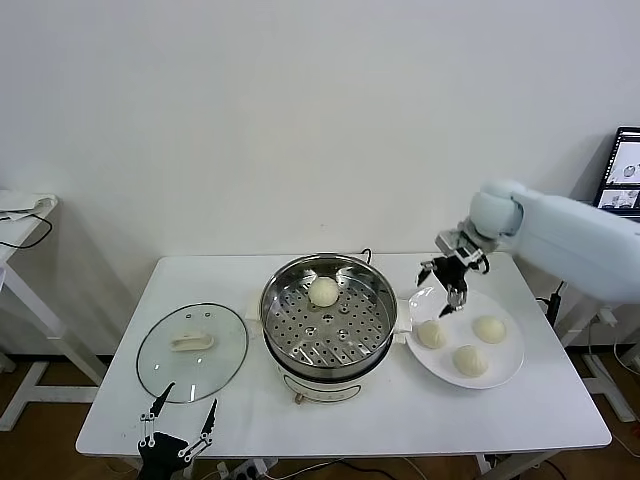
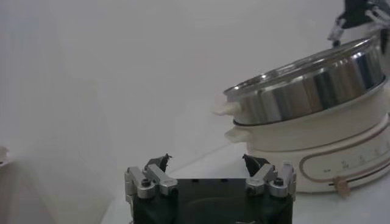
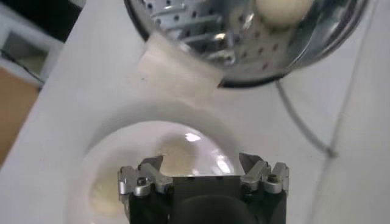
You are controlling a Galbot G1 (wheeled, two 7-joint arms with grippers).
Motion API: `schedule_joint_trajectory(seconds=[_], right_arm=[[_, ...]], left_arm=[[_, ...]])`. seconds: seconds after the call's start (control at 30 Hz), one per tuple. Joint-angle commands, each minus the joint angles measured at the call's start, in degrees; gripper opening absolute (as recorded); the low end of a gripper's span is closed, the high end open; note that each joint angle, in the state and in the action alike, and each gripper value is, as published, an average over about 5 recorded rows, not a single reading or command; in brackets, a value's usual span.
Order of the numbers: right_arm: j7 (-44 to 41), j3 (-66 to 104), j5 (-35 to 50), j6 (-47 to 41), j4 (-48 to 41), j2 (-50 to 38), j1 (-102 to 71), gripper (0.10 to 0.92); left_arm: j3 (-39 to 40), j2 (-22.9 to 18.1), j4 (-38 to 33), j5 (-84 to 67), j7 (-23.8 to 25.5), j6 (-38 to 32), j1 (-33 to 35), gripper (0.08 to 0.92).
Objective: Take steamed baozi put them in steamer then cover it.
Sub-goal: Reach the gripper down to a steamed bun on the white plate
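Observation:
The steel steamer [image 1: 283, 300] on its cream base stands mid-table with one baozi [image 1: 323, 291] on the perforated tray. Three baozi lie on the white plate [image 1: 507, 371] to its right: one near the steamer [image 1: 431, 334], one at the back [image 1: 489, 329], one at the front [image 1: 470, 360]. My right gripper [image 1: 450, 285] is open and empty, hovering above the plate's back-left rim. In the right wrist view the plate [image 3: 109, 146] and a baozi [image 3: 105, 195] lie below the open gripper [image 3: 203, 165]. The glass cover [image 1: 192, 352] lies at front left. My left gripper [image 1: 182, 420] is open, parked at the front edge.
The steamer's power cord [image 1: 366, 254] runs off behind it. A side table [image 1: 20, 228] with cables stands at far left and a laptop screen [image 1: 624, 170] at far right. The left wrist view shows the steamer's wall [image 2: 311, 88] and base from the side.

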Motion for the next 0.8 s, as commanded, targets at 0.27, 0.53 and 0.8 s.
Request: schedule_joint_trajectory(seconds=[0.27, 0.53, 0.8], right_arm=[[7.4, 2.0, 0.8, -5.9, -4.9, 0.2, -9.7, 0.823], [11.0, 3.9, 0.5, -5.3, -7.5, 2.3, -12.0, 0.823], [10.6, 3.6, 0.0, -5.6, -7.8, 2.6, -11.9, 0.798]], left_arm=[[1.3, -0.2, 1.5, 0.9, 0.1, -1.1, 0.4, 0.823], [1.5, -0.1, 0.7, 0.9, 0.4, -1.2, 0.7, 0.823], [0.9, 0.0, 0.8, 0.8, 0.4, -1.4, 0.6, 0.823]])
